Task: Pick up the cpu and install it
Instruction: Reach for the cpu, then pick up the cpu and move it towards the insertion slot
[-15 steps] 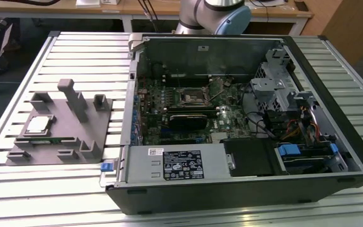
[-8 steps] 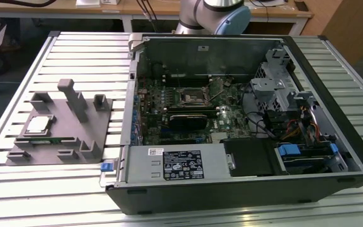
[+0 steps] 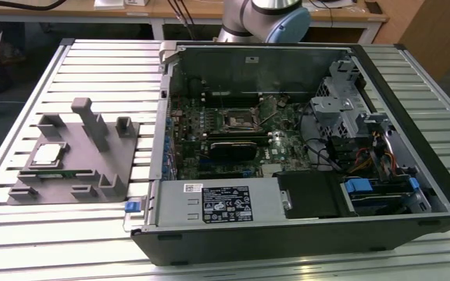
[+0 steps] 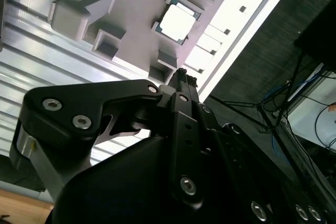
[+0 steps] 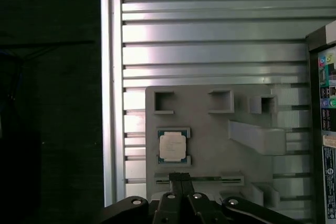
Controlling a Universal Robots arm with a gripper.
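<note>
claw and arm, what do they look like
The claw is matte black: angular linkage plates with silver screw heads, narrowing to slim tips. The arm in the exterior view is a silver-grey tube with a pale blue joint cap.

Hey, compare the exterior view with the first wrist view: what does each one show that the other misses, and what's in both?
Exterior view: the inside of the open black computer case, with the green motherboard and its black square socket frame.
First wrist view: the black gripper, shut, well above the cpu without touching it.
Both: the small silver-topped square cpu lying in the grey plastic holder tray on the slatted metal table.
</note>
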